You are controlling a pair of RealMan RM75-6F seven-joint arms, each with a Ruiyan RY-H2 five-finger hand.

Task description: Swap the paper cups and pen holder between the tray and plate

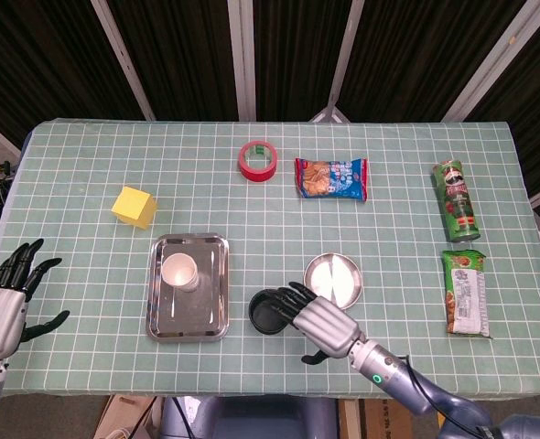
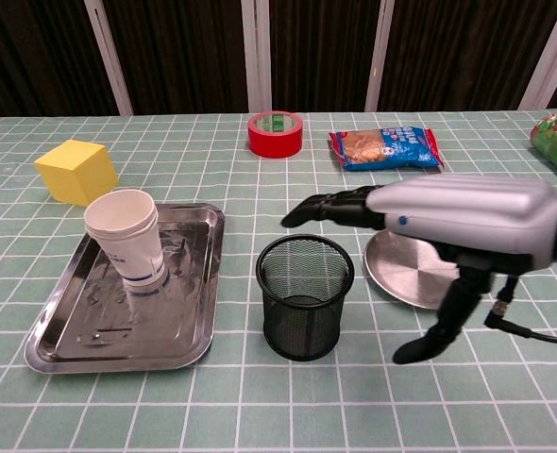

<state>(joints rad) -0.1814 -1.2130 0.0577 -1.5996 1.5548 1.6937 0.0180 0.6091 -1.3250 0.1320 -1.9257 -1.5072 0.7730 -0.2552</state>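
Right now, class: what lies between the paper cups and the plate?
The black mesh pen holder stands on the table between paper cups and plate; chest view shows it.

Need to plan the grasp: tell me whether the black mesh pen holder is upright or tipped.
Upright: the black mesh pen holder stands on its base, open rim facing up.
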